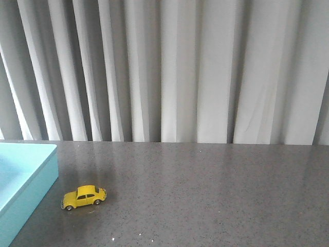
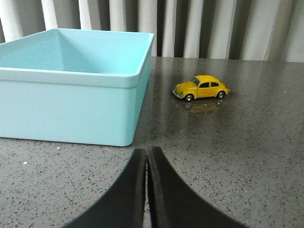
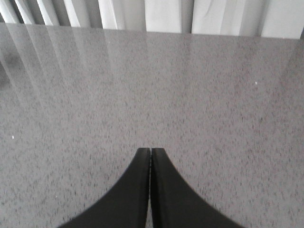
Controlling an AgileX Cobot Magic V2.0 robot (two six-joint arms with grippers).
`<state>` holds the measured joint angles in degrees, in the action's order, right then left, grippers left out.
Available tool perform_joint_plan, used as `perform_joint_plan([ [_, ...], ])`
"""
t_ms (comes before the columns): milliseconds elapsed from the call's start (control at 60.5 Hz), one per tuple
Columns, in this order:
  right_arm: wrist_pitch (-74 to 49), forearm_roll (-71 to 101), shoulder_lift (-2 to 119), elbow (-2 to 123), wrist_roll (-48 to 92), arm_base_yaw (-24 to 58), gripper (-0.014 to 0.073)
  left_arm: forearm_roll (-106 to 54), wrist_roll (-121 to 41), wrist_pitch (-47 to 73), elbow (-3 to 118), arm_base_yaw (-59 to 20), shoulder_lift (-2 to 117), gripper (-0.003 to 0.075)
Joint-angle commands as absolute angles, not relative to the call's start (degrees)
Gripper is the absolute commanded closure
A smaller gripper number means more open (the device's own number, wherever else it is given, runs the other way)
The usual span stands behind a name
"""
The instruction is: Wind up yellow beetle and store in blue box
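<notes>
We see the yellow beetle (image 1: 84, 197) standing on its four wheels on the dark speckled worktop (image 1: 205, 195), toward the left side of the front view. It sits side-on to that camera, and its nose points to the left there. The blue box (image 1: 23, 180) lies at the left edge of the same view, cut off by the frame, and the toy car is just beside the box's right-hand wall, apart from it with a strip of bare worktop between them. Behind the worktop hangs a pleated pale curtain (image 1: 180, 72).

From the left wrist view, we look across at the blue box (image 2: 71, 104) with its open top and low straight walls; no contents show in the part of its interior we can see. The yellow beetle (image 2: 201, 88) stands outside the box, beyond its near corner, with a faint reflection under it on the glossy surface. Our left claw (image 2: 147, 156) has its two black fingers pressed together, holding nothing, and it is well apart from the car.

In the right wrist view, our right claw (image 3: 150, 156) is likewise pressed together with nothing between the fingers, over bare worktop (image 3: 152, 85).
</notes>
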<state>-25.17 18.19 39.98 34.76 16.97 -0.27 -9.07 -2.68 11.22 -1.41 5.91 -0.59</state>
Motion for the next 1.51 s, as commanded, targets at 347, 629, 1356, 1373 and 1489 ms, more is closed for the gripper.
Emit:
perform_joint_plan([
  [347, -20.21, 16.07, 29.64, 24.04, 17.30, -0.37, 0.0599, -9.29, -2.23, 6.65, -0.58, 5.50, -0.38, 0.0726],
  [629, -22.92, 16.13, 29.52, 23.98, 17.24, -0.37, 0.0599, -9.29, -2.23, 6.65, -0.58, 5.50, -0.38, 0.0726],
  [1356, -23.72, 16.13, 29.52, 23.98, 17.13, -0.37, 0.0599, -9.29, -2.23, 6.65, -0.58, 5.50, -0.38, 0.0726],
  [1373, -23.72, 16.13, 29.52, 23.98, 17.13, -0.37, 0.0599, -9.29, -2.23, 6.65, -0.58, 5.50, -0.38, 0.0726],
  [1489, -23.72, 16.13, 29.52, 23.98, 17.13, -0.37, 0.0599, -9.29, -2.23, 6.65, -0.58, 5.50, -0.38, 0.0726],
])
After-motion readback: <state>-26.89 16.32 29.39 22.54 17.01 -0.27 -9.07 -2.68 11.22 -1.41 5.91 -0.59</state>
